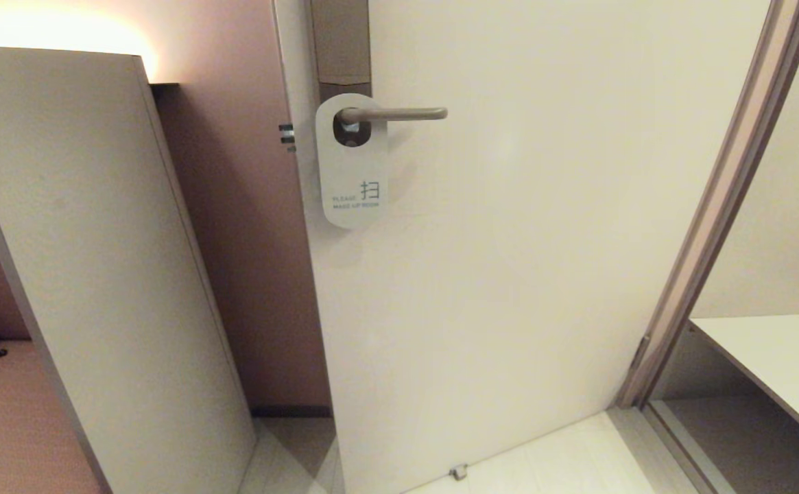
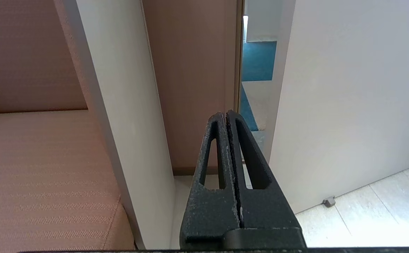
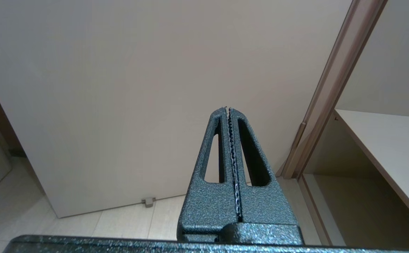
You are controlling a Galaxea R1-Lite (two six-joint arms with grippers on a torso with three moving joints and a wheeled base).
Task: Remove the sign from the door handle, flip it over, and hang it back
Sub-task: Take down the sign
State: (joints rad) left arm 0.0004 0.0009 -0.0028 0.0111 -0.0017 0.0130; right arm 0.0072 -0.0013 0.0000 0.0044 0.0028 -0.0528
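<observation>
Both claws, left claw and right claw, sit pinched closed and empty, well below the white oblong card sign hanging white-side-out on the slim grey-beige metal door handle; the first reach should spread wide and grip its lower edge.

You face a pale door standing ajar, with a small stop at its foot on the light tiled floor. To its left you see a pinkish-brown wall lit by a warm glow at the top, and a tall white panel leaning across it. A pinkish-brown seat lies beside the panel. Right of the door runs a brown frame, then a white shelf. Through the gap, blue carpet shows.
</observation>
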